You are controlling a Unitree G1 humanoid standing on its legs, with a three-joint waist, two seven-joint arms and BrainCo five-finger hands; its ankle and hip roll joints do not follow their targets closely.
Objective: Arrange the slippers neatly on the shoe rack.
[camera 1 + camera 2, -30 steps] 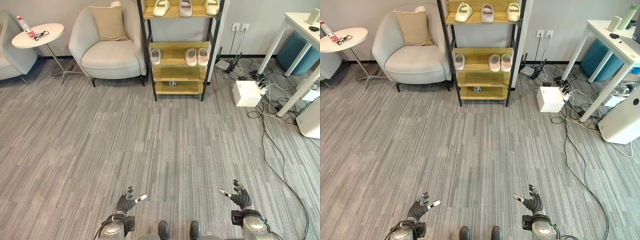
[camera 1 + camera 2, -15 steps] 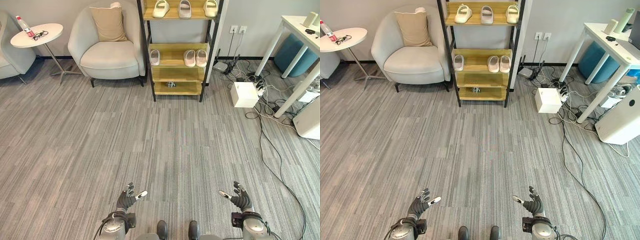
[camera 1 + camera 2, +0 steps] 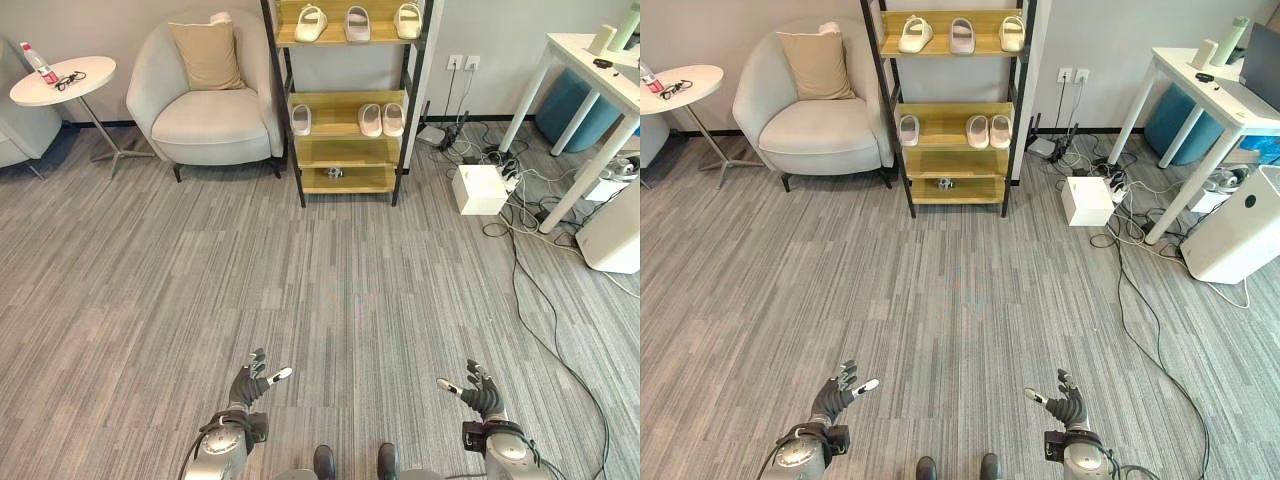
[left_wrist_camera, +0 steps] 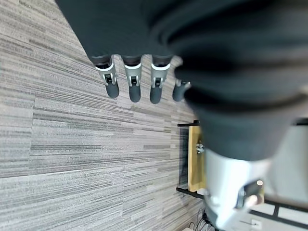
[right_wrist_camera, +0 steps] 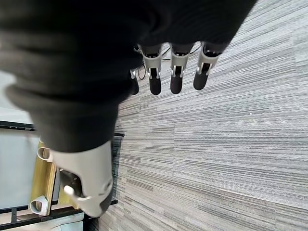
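Observation:
A black-framed wooden shoe rack [image 3: 345, 150] stands against the far wall. Three pale slippers [image 3: 357, 22] lie on its top shelf. On the middle shelf one slipper [image 3: 300, 119] sits at the left and a pair [image 3: 382, 119] at the right. A small dark object [image 3: 334, 173] rests on the lowest shelf. My left hand [image 3: 250, 384] and right hand [image 3: 481, 392] hover well above the carpet, far in front of the rack, both open with nothing in them. In the wrist views the left fingers [image 4: 132, 87] and right fingers [image 5: 175, 77] point straight out.
A pale armchair [image 3: 208, 98] with a tan cushion stands left of the rack, a round side table [image 3: 62, 80] further left. A white box [image 3: 477, 189], tangled cables [image 3: 535, 265], a white desk [image 3: 590, 75] and a white appliance [image 3: 613, 234] are at the right.
The whole picture has shifted, with the rack and chair now further left: the camera has moved. Both hands stay open.

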